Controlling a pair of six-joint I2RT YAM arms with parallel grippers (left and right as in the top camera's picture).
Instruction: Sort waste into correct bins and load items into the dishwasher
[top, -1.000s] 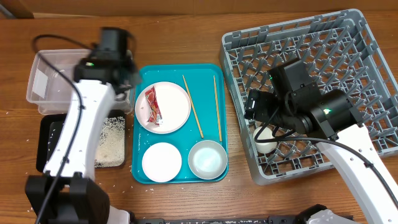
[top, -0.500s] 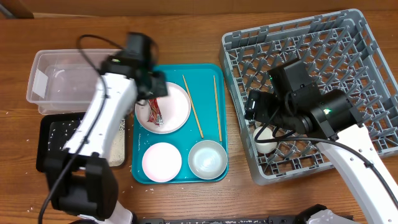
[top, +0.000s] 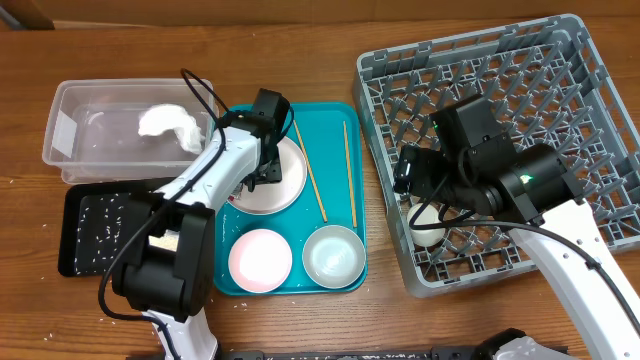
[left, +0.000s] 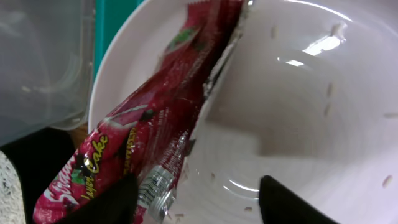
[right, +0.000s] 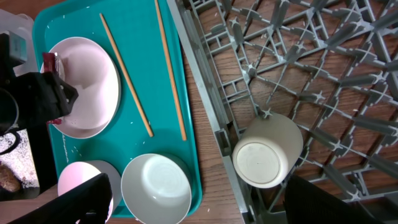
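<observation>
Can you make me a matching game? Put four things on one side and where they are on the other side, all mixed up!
Things:
1. napkin
2. cup
3. red wrapper
4. chopsticks

Places:
A. on the white plate
B. in the grey rack
C. on the teal tray
D. in the clear tub

Pairs: 1-D, 2-B, 3-A, 4-C

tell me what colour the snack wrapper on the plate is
Red, with pale lettering and a silvery seam; the wrapper shows best in the left wrist view.
</observation>
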